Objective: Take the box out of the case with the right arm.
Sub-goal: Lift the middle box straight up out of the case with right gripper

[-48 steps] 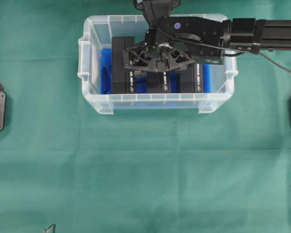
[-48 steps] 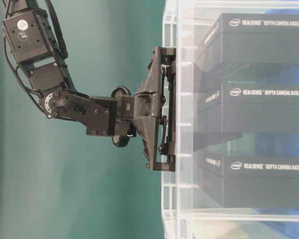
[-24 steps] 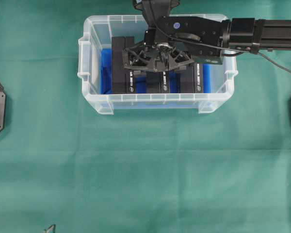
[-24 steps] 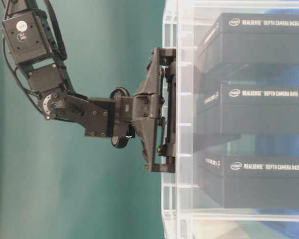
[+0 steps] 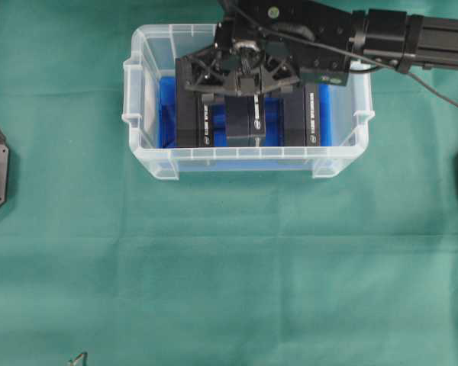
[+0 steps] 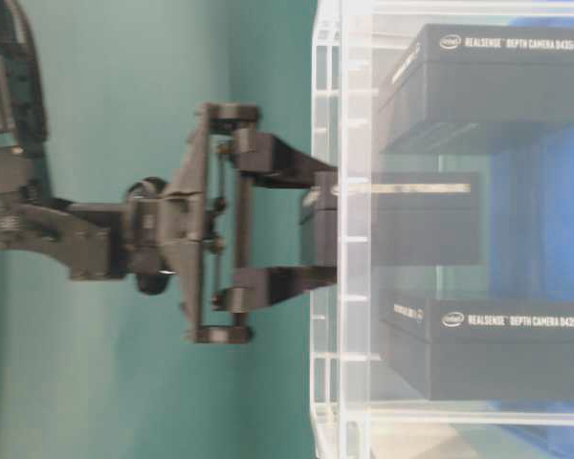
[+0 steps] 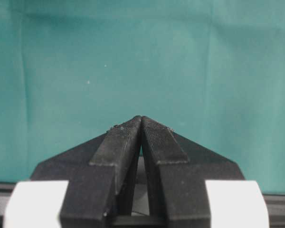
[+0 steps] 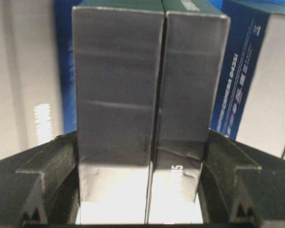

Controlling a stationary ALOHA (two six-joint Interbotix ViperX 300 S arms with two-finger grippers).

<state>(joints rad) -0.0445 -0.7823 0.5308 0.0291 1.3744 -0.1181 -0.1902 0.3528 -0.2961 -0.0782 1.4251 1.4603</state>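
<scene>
1. Inside clear case (image 5: 137, 91): middle RealSense camera box (image 5: 243, 120), clamped by right gripper (image 5: 240, 72), part-raised between two neighbours.
2. Left gripper (image 7: 141, 137): shut, empty.
3. Step: extraction; next, straight lift clear of rim.

black jointed right arm (image 5: 382, 34), cables, open-lattice gripper (image 5: 240, 65)
</scene>
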